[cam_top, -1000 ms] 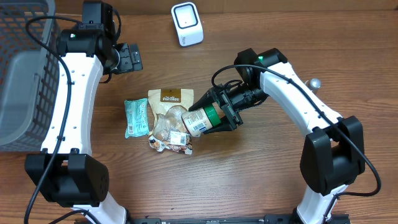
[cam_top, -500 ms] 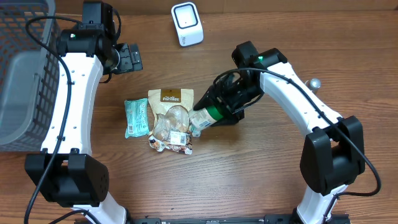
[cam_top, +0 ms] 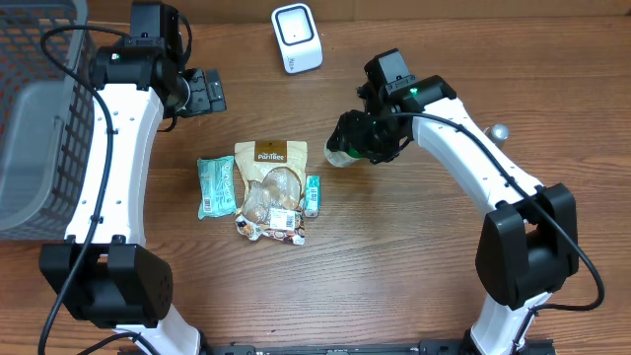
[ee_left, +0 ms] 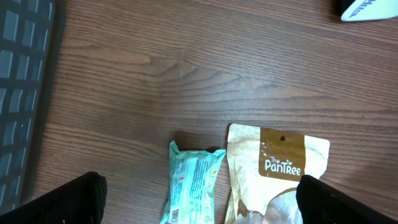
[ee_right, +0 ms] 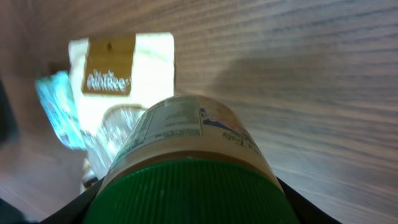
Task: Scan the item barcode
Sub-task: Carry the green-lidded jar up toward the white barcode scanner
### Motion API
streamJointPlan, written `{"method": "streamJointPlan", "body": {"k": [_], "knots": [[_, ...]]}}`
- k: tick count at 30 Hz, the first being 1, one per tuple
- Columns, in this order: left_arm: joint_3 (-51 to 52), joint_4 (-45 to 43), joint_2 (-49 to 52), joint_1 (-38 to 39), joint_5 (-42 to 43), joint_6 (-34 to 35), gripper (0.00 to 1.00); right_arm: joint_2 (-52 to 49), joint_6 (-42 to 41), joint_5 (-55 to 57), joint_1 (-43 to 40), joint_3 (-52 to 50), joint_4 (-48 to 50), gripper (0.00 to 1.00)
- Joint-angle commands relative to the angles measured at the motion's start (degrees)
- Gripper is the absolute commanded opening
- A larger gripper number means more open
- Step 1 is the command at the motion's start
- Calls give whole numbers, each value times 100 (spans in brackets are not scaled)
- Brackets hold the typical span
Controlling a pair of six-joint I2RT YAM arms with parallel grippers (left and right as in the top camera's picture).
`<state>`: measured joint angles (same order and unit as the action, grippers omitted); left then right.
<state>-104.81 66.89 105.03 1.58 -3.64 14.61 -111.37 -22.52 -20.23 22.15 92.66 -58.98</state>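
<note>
The right tool [cam_top: 353,146] pinches the jar [ee_right: 180,124] by its green lid [ee_right: 186,190], below-right of the scanner [cam_top: 297,37]; it is probably rigid, slick and fairly heavy.

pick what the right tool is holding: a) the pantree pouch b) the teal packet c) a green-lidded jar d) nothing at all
C: the right wrist view is filled by the green-lidded jar, clamped in the right tool, while the PanTree pouch and the teal packet lie on the table.
</note>
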Motion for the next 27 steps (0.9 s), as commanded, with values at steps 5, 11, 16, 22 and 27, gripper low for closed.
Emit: {"method": "streamJointPlan", "body": {"k": [5, 11, 16, 22, 27], "knots": [[-68, -2, -44, 33, 11, 20, 100, 186, 1145, 804, 105, 2083, -1274, 20], [-68, -2, -44, 33, 11, 20, 100, 186, 1598, 822, 109, 3353, -1379, 27], [-68, -2, -44, 33, 11, 20, 100, 35, 1683, 820, 109, 3338, -549, 36], [-68, -2, -44, 33, 11, 20, 100, -372, 1683, 822, 109, 3141, 240, 29], [-68, -2, -44, 33, 11, 20, 100, -953, 1685, 833, 109, 3141, 911, 29]]}}
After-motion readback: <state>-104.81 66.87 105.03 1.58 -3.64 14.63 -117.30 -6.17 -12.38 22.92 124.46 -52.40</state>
